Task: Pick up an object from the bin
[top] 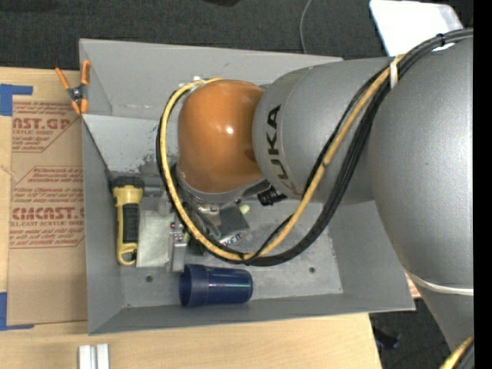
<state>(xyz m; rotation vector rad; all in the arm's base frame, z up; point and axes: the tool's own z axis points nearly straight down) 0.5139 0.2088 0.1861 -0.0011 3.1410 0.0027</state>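
Camera view. The claw point(207, 223) is low in the grey bin point(231, 61), under the arm's orange cover point(219, 133). Whether it is released or clenched: cannot tell, as the cover and cables hide its working end. Nothing is seen grasped.

Things nearest the claw:
- A dark blue cup point(215, 285) lies on its side just below the claw, toward the bin's near wall.
- A pale grey flat piece point(154, 243) is just left of the claw and looks to be touching its metal parts.
- A yellow-and-black handled tool point(127, 225) lies left of the grey piece and lengthwise along the bin's left slope.

Which one is the target: cannot tell; the cup and the grey piece are closest.

Handling (judgement):
- Cup: probably light, stiff plastic with a smooth wall, so it is likely to roll or squirt out if pinched across the barrel. Better to take it over the rim, one wall between the jaws.
- Grey piece: lies flat, so there is little edge to bite.
- Tool: stiff, with a ribbed black grip mid-handle that should be the surest hold.

Room: the floor is tight. The cup sits close to the near wall and the tool is against the left slope. Open floor lies right of the claw, and straight up is the clear way out.
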